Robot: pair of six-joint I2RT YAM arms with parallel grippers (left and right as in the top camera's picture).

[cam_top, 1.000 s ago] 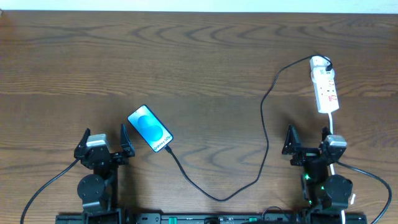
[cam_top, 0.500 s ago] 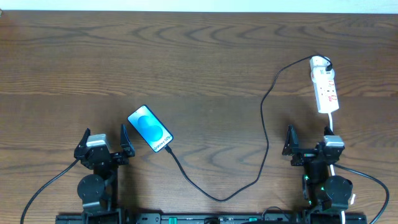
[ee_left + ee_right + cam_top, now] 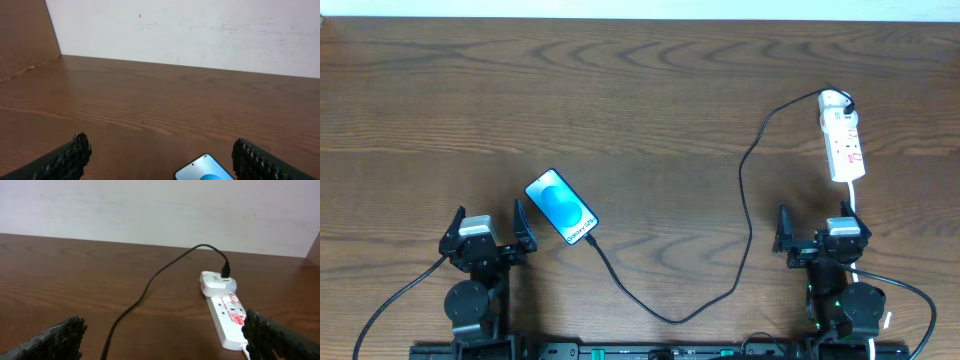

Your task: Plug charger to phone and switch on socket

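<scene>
A: Lying where, the phone (image 3: 561, 207)?
B: Just beside the left gripper (image 3: 488, 226); the cable (image 3: 745, 180) meets its near end, running to the socket (image 3: 842, 140) ahead of the right gripper (image 3: 817, 230). Both grippers gape, empty.

Table (image 3: 620, 90): dark wood grain, beneath left gripper (image 3: 160, 152).
Wall (image 3: 200, 30): white, scuffed, far ahead.
Panel (image 3: 22, 35): brown, ahead-left.

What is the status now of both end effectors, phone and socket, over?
Left end effector open, empty. Right end effector open, empty. Charger tip at phone bottom edge, other end at socket. Nothing in the way.
</scene>
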